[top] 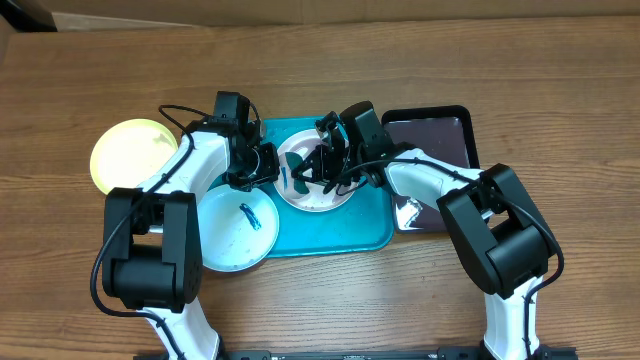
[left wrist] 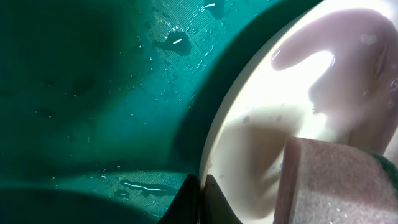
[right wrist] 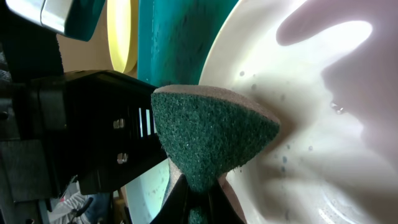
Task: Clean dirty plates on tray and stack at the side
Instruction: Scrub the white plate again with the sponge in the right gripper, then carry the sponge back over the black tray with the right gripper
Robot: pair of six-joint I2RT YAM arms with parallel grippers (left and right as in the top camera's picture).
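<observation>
- Yellow-green plate (top: 128, 155) on my far left, flat on the table (top: 560, 80), well clear of the tray (top: 345, 238).
- Pale blue plate (top: 232, 240) next, with a dark smear, overlapping the turquoise tray's left rim.
- My left gripper (left wrist: 200, 198) is pinched on the left rim of the white plate (top: 322, 198).
- That plate lies in the tray's upper middle.
- My right gripper (right wrist: 194, 200) is clamped on a sponge (right wrist: 211, 134), green face away from the white plate.
- Black tray (top: 435, 135) just right.
</observation>
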